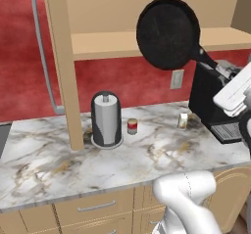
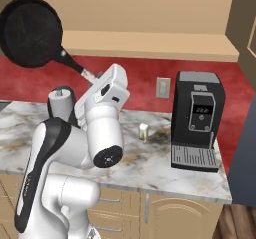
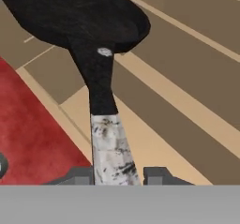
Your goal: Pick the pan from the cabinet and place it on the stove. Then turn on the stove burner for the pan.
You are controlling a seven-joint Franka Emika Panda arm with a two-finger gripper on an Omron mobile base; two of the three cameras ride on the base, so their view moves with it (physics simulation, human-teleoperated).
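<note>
Round black frying pan [image 1: 168,32] is held up in the air in front of the open light tan wooden wall cabinet [image 1: 122,37], tilted so its inside faces the left base camera. The thin black handle runs down-right to a silver tip. Hand [image 3: 117,174] pinches that silver tip: in hand view the two dark fingertips [image 3: 159,175] sit tight on either side of the speckled silver end, the pan bowl above them against the cabinet shelf and red wall.

Left base view has the open cabinet door with long grey bar handle [image 1: 43,52] at left. On the marbled white countertop [image 1: 59,164] below stand an upright paper towel roll in a dark holder [image 1: 106,119], a small red-banded can [image 1: 132,126] and a small pale shaker [image 1: 183,121].

Right base view shows the pan [image 2: 31,31] at upper left, the white arm under it, and the whole black coffee machine [image 2: 196,120] with its lit display, plus a wall outlet [image 2: 162,87]. In the left view that machine is cut off by the arm. The can is hidden behind the arm in the right view.
</note>
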